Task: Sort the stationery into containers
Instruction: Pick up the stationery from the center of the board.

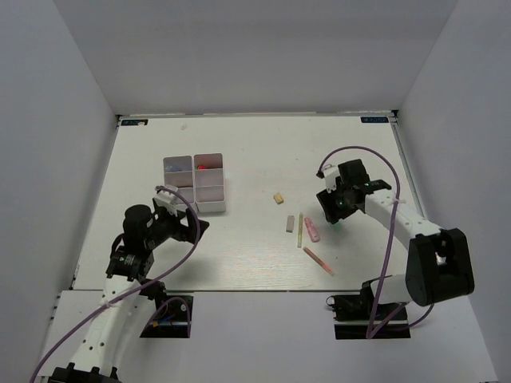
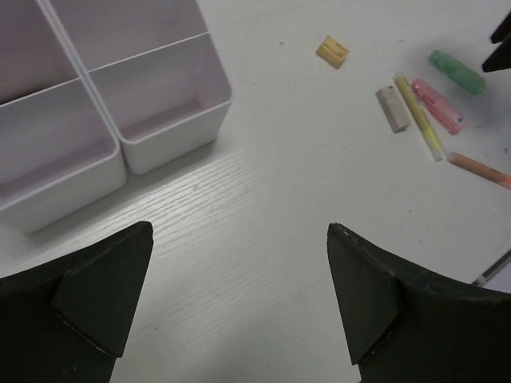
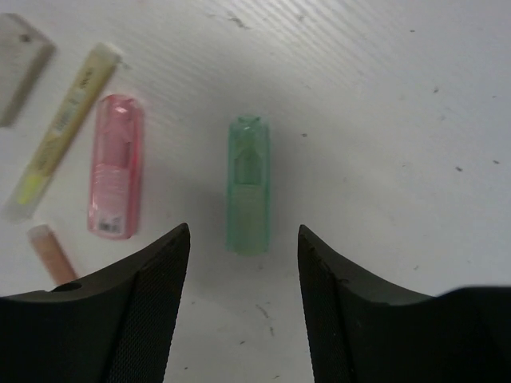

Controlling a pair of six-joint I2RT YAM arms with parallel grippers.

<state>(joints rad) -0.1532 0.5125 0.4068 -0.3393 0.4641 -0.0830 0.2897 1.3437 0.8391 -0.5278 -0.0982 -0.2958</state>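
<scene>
The tray [image 1: 194, 157], a white box of six compartments, sits left of the table's middle. One red item [image 1: 204, 167] lies in its far right compartment. At the tray's near right corner the left fingers [image 2: 120, 271] hang spread wide with nothing between them. They look parked beside the drop-off point, out of the other arm's way.

Right of the tray and apart from it comes a beige eraser [image 1: 279, 197]. Further right, a grey eraser [image 1: 291, 223], a thin yellowish pencil [image 1: 300, 230] and a pink highlighter [image 1: 311, 230] lie close side by side. A pinkish pencil [image 1: 318, 261] lies nearer the arms.

Farthest right from the tray, the green highlighter [image 3: 247, 185] lies flat on the table. The right fingers [image 3: 160, 279] stand apart on either side of its end, with a gap showing on each side, set to close across its narrow width. I read this as a pinch about to be taken, not yet a hold.

The table [image 1: 263, 144] is white with faint wood grain and a few dark specks. Plain pale walls [image 1: 263, 56] close it in on three sides.
</scene>
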